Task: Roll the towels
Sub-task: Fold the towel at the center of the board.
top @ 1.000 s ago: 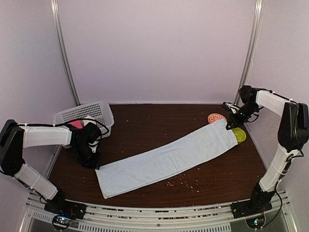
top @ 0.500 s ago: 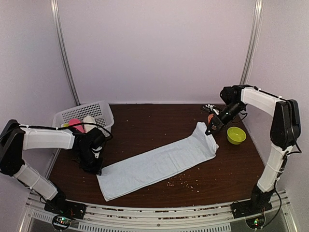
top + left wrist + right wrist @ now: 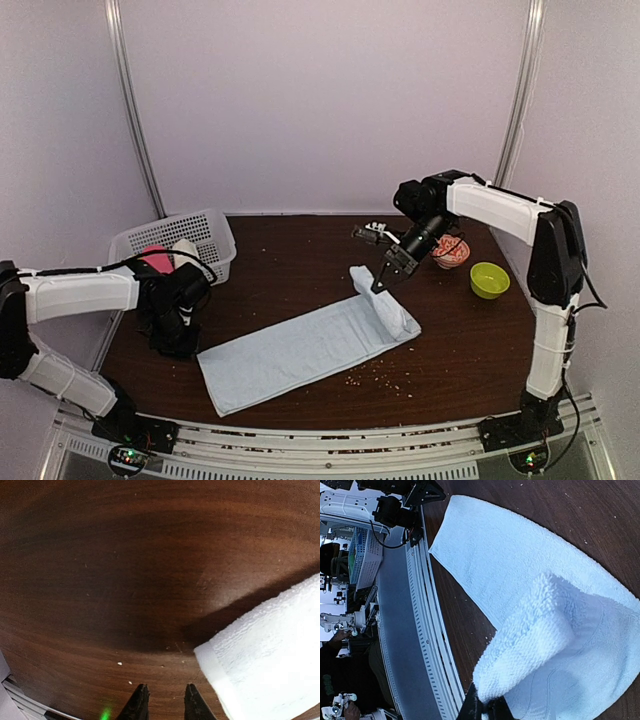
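Observation:
The pale blue towel [image 3: 300,345] lies flat and slantwise on the brown table, its near-left corner by the front edge. Its far right end is lifted and folded back over itself. My right gripper [image 3: 379,287] is shut on that end's edge and holds it above the towel; the right wrist view shows the jaws [image 3: 488,706] pinching the fold of the towel [image 3: 520,570]. My left gripper [image 3: 178,338] is open and empty, low over bare table just left of the towel's corner [image 3: 260,655]; its fingertips [image 3: 141,702] are apart. No flat cream-white towel is in view.
A white mesh basket [image 3: 212,229] at the back left holds a pink and a whitish cloth piece. A patterned orange bowl [image 3: 452,252] and a green bowl [image 3: 489,279] stand at the right. Crumbs [image 3: 368,376] lie near the towel's front edge.
My right gripper has carried the towel's far end up and to the left, folding it over the rest. The left gripper has shifted slightly left of the towel's corner.

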Robot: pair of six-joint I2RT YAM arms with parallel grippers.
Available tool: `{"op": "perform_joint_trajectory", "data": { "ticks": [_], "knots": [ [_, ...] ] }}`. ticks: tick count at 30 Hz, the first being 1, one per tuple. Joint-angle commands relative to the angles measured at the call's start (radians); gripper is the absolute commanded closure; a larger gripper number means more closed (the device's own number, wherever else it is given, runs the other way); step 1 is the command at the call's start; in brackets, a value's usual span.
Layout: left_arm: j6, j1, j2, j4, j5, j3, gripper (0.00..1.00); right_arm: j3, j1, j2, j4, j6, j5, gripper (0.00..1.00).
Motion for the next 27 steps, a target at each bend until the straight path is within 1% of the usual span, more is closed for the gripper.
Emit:
{"op": "perform_joint_trajectory", "data": {
  "ticks": [1, 4, 10, 14, 19, 21, 24, 27],
  "knots": [
    [-0.036, -0.004, 0.021, -0.066, -0.001, -0.02, 0.8, 0.06, 0.037, 0.03, -0.006, 0.008, -0.053, 1.0],
    [-0.031, -0.008, 0.041, -0.059, 0.015, -0.032, 0.86, 0.067, 0.05, 0.038, 0.007, 0.017, -0.062, 1.0],
    [-0.015, -0.06, 0.142, 0.051, 0.078, -0.013, 0.89, 0.059, 0.042, 0.034, 0.021, 0.017, -0.044, 1.0],
    [0.004, -0.08, 0.22, 0.113, 0.098, 0.035, 0.91, 0.039, 0.016, 0.017, 0.032, 0.028, -0.022, 1.0],
    [0.037, -0.092, 0.324, 0.172, 0.106, 0.112, 0.93, 0.048, -0.048, -0.019, 0.028, 0.044, 0.023, 1.0],
    [0.048, -0.097, 0.355, 0.192, 0.11, 0.142, 0.94, 0.058, -0.051, -0.041, 0.026, 0.047, 0.045, 1.0],
    [0.061, -0.099, 0.392, 0.216, 0.109, 0.186, 0.95, 0.043, -0.044, -0.073, 0.047, 0.076, 0.012, 1.0],
    [0.073, -0.1, 0.418, 0.217, 0.109, 0.222, 0.96, 0.049, -0.023, -0.075, 0.061, 0.102, 0.017, 1.0]
  ]
}}
